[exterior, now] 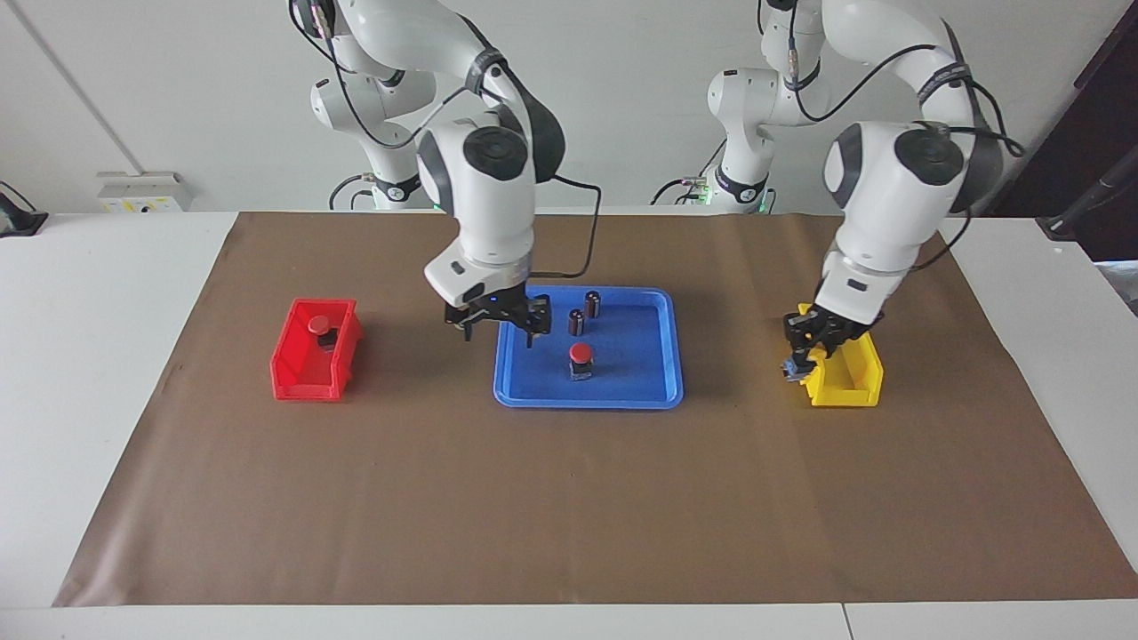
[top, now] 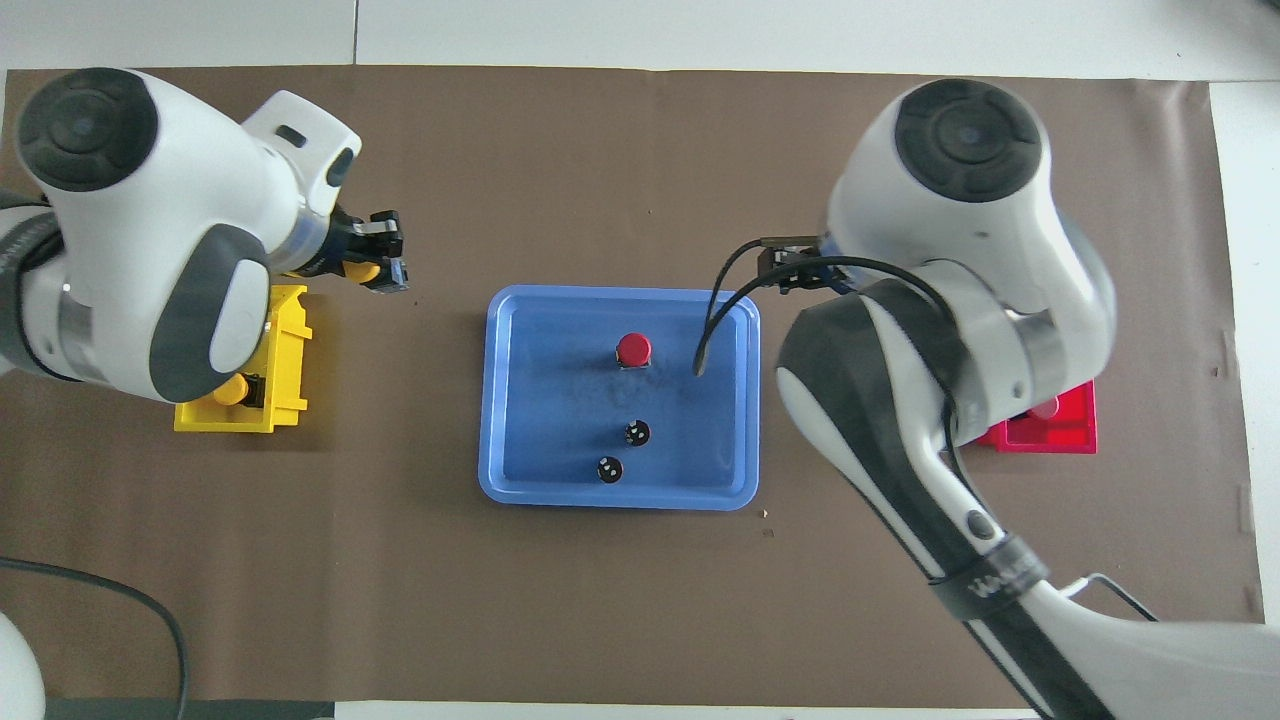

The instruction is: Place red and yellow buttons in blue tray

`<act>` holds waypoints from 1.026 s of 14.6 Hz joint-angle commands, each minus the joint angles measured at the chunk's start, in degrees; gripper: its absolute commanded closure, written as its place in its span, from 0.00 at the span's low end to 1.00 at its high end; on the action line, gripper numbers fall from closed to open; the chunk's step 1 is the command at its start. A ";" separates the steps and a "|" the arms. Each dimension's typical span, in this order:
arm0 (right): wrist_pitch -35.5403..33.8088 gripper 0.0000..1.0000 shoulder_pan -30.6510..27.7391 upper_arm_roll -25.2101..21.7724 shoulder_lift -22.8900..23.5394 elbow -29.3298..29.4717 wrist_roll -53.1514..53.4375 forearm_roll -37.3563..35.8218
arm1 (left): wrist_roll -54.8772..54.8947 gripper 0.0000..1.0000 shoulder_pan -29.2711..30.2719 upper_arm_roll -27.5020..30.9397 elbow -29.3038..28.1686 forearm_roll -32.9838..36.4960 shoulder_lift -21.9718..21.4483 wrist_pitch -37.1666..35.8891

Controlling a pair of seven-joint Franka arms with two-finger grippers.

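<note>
The blue tray [exterior: 622, 391] [top: 540, 400] lies mid-table and holds one red button [exterior: 580, 356] [top: 633, 349]. Another red button [exterior: 320, 327] sits in the red bin [exterior: 307, 378]. My right gripper [exterior: 498, 331] is open and empty, raised over the tray's rim toward the right arm's end. My left gripper [exterior: 800, 356] [top: 390, 255] is raised over the tray-ward side of the yellow bin [exterior: 853, 382] [top: 285, 340] and looks shut on a yellow button [top: 360, 268]. Another yellow button [top: 232, 390] lies in the yellow bin, partly hidden by the arm.
Two small dark cylinders with silvery tops [exterior: 592, 304] [exterior: 576, 322] stand in the tray, nearer to the robots than the red button. A brown mat [exterior: 569, 498] covers the table. In the overhead view the right arm hides most of the red bin [top: 1050, 430].
</note>
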 commanded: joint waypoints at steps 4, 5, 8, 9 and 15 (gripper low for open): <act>9.36 0.03 -19.45 0.92 -15.83 -25.48 -27.70 4.45 | -14.40 0.96 -13.51 0.93 -5.62 1.11 1.44 8.73; 13.05 0.06 -20.94 0.92 -16.54 -28.48 -30.15 4.45 | -15.54 0.96 -14.56 0.93 -6.06 1.11 2.58 9.97; 14.67 0.21 -22.36 0.83 -16.20 -30.17 -31.76 4.45 | -15.73 0.96 -15.01 1.01 -6.95 1.11 4.52 10.68; 15.37 0.24 -22.71 0.83 -15.58 -30.79 -31.76 4.45 | -15.82 0.94 -15.01 0.93 -6.86 1.11 5.40 11.90; 22.31 0.28 -25.52 0.83 -13.47 -34.83 -32.46 4.45 | -16.26 0.15 -15.81 1.19 -5.37 1.28 6.46 11.05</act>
